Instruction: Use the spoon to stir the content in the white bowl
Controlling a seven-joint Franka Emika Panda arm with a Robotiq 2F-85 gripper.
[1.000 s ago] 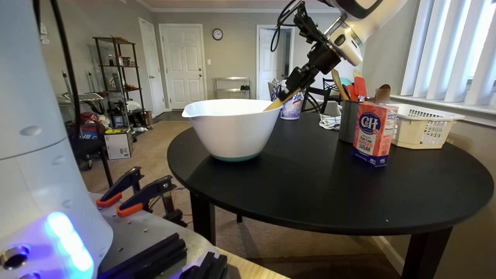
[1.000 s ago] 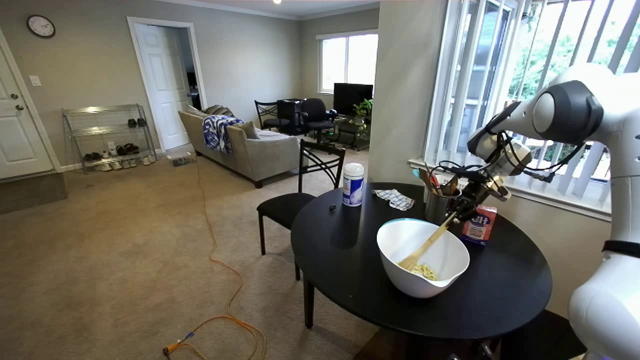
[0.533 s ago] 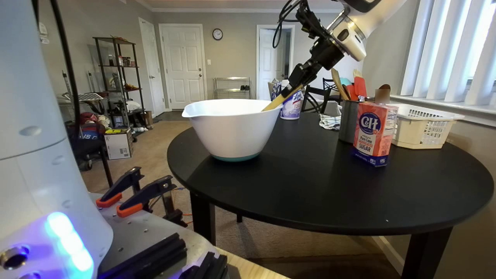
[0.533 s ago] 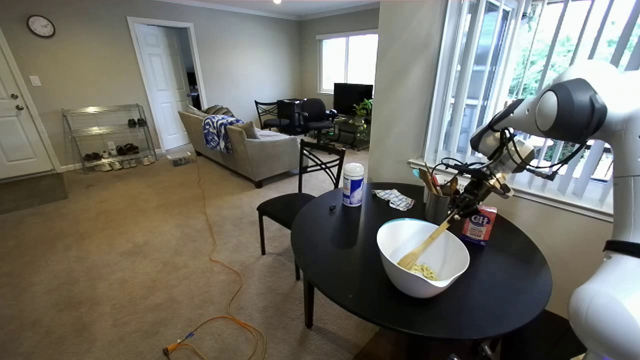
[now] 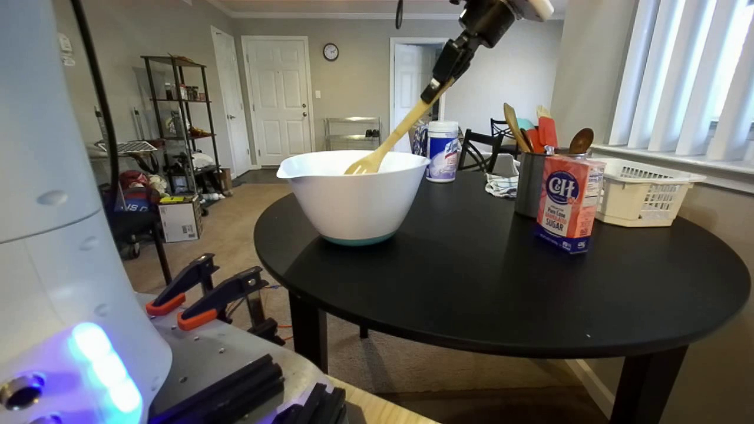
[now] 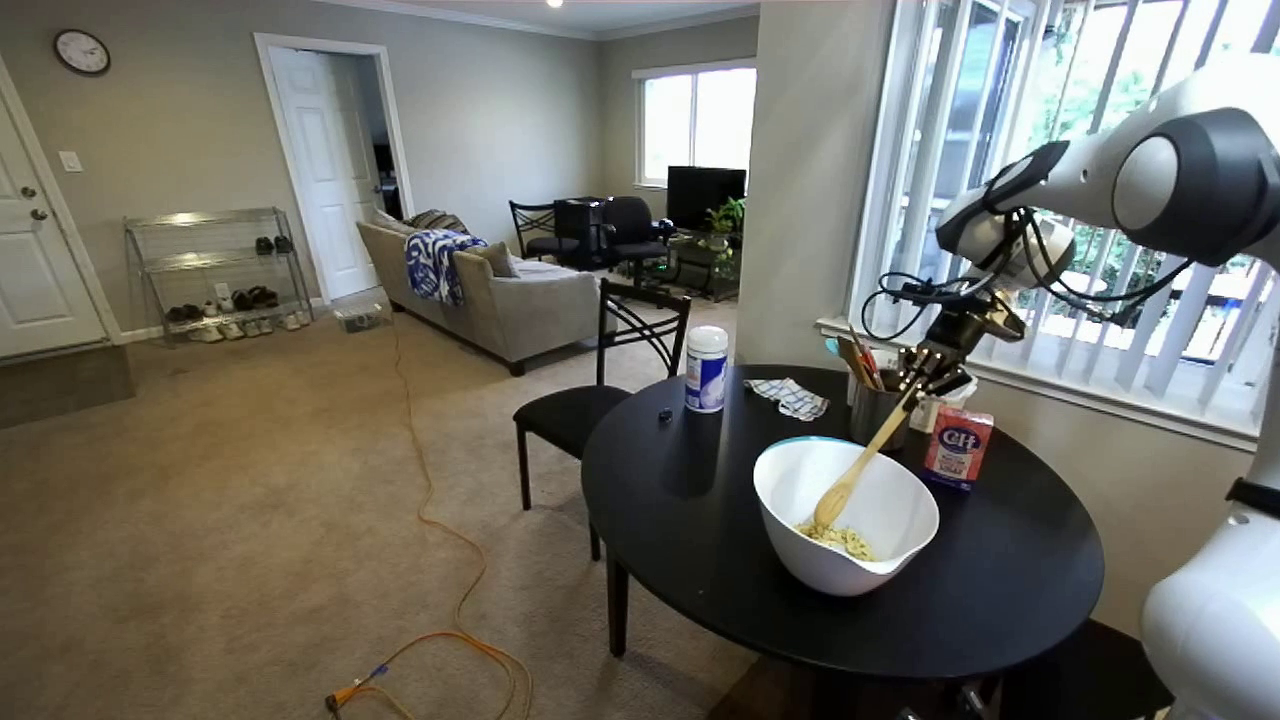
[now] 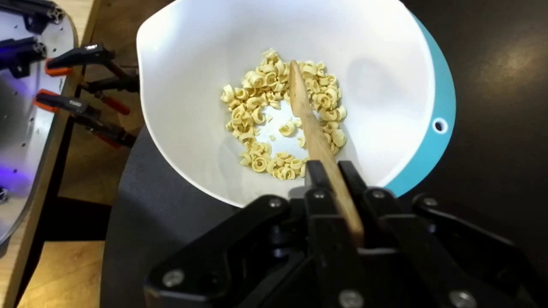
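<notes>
Wrist view: two clamps (image 7: 83, 57) lie left of the bowl (image 7: 180, 98), which stands on the table (image 7: 145, 205), its top rim cut off. Pale yellow curls (image 7: 252, 107), pasta by the look of them, ring its base. Over the bowl's right half the spoon (image 7: 314, 137) runs edge-on and hides some of them. Below the bowl, the gripper (image 7: 334, 173) has its jaws drawn in on the handle, only that thickness parting them; it covers a stretch of the bowl's near rim. The handle's end blurs away between the jaws.

In an exterior view, the base (image 5: 59, 147), left of the bowl, is cut off. The bowl's near wall hides the curls and perhaps the tip of the spoon, so whether the two touch cannot be told. Behind and right of the bowl come the tub (image 5: 443, 156), the arm (image 5: 492, 23), running out at the top, and a cloth (image 5: 500, 185). Well to the bowl's right, the sugar (image 5: 568, 206) blocks part of the holder (image 5: 526, 188) and the basket (image 5: 648, 191).

In an exterior view, beyond and left of the bowl, a small dark thing (image 6: 665, 415) is too tiny to name; right of the bowl, the gripper and the sugar hide most of the basket.
</notes>
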